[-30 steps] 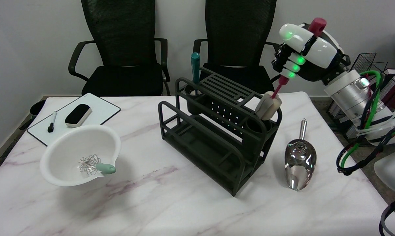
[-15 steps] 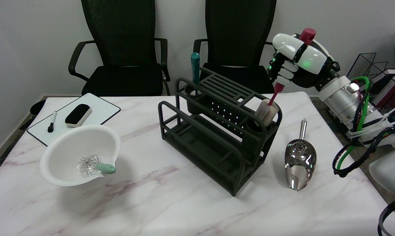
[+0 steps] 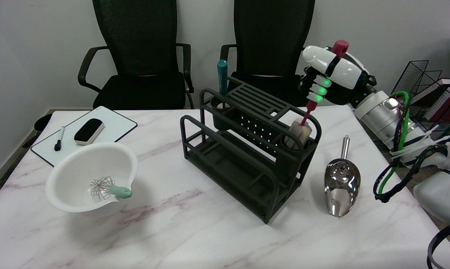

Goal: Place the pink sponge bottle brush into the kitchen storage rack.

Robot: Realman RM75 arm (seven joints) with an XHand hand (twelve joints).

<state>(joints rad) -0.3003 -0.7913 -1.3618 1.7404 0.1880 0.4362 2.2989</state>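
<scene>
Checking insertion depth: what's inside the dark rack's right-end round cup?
The pale sponge head of the pink-handled bottle brush sits partly in the right cup of the dark metal storage rack, gripped by the right robot hand. The sponge's lower end and the cup bottom are hidden.

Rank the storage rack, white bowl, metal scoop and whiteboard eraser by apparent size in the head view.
1. storage rack
2. white bowl
3. metal scoop
4. whiteboard eraser, though it lies farther from the camera.

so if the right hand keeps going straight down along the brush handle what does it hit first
Probably the rack's top rail around the right-hand cup. The right hand holds the brush, whose sponge head is already entering that cup. Depth is unclear.
</scene>
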